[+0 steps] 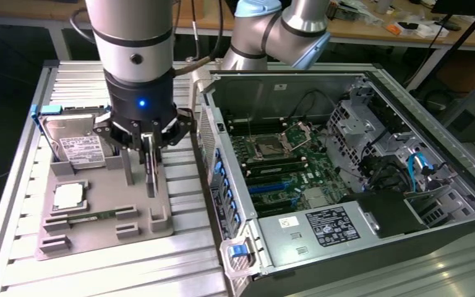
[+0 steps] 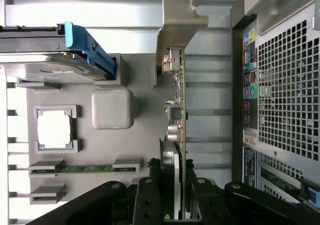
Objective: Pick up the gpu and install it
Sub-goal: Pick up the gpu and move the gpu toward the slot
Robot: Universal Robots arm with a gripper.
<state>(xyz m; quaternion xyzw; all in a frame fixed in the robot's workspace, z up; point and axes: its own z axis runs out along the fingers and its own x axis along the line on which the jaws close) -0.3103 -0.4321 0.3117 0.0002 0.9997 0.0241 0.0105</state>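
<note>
The gpu is a thin dark card seen edge-on, hanging upright over the right side of the grey parts holder. My gripper is shut on its upper edge, one finger on each side. In the wrist view the gpu runs away from my gripper, with its silvery metal bracket at the far end and the holder below it. I cannot tell whether its lower edge still touches the holder. The open computer case lies at the exterior view's right, motherboard exposed.
The holder also carries a silver hard drive with a blue frame, a square processor and a green memory stick. The case's perforated rear wall stands close beside the card. Everything rests on a ribbed metal table.
</note>
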